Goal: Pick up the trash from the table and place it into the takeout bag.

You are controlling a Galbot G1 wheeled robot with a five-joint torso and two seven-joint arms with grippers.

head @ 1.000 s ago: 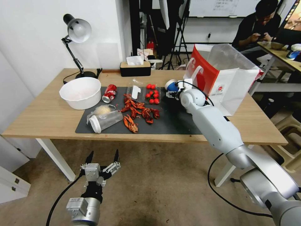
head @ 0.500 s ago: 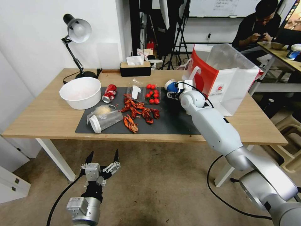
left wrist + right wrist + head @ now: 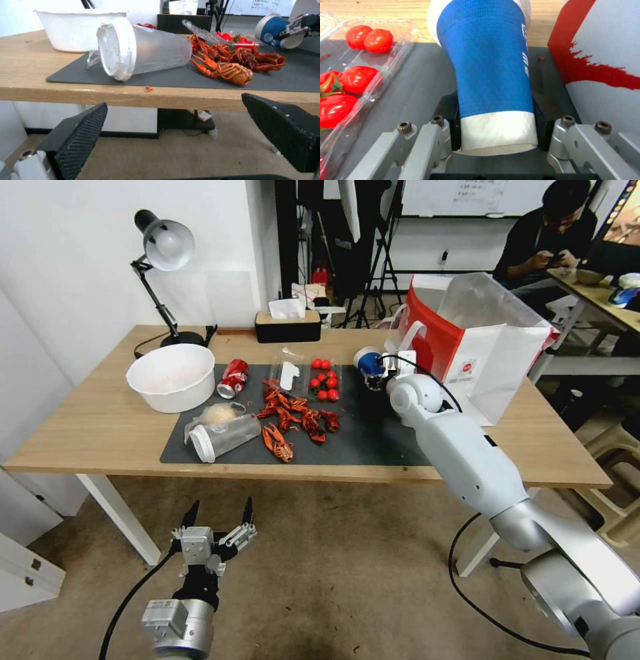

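The right gripper (image 3: 496,130) clamps a blue-and-white paper cup (image 3: 490,65) near its white base, a dark pad pressed to each side of the finely ribbed blue sleeve. The cup lies tilted, its open mouth pointing away from the wrist, above the far right part of the smooth dark grey mat (image 3: 373,437) and just beside the bag (image 3: 480,337), a stiff white paper bag with glossy red side panels, looped white handles and an open top. Compared with the earlier head views, the cup and the arm's white wrist sit slightly farther right, closer to the bag.

On the mat, a frosted plastic cup (image 3: 140,51) with a white lid lies on its side, touching a crumpled clear plastic bag. Beside it lie glossy red crayfish shells (image 3: 293,420), a clear clamshell tray of tomatoes (image 3: 323,379) and a tipped red can (image 3: 233,378). A round white bowl (image 3: 172,377) stands on the pale wood desk (image 3: 93,433).

The left gripper (image 3: 215,530) hangs below the desk edge over the floor, its black textured fingers (image 3: 78,130) spread wide, unchanged.
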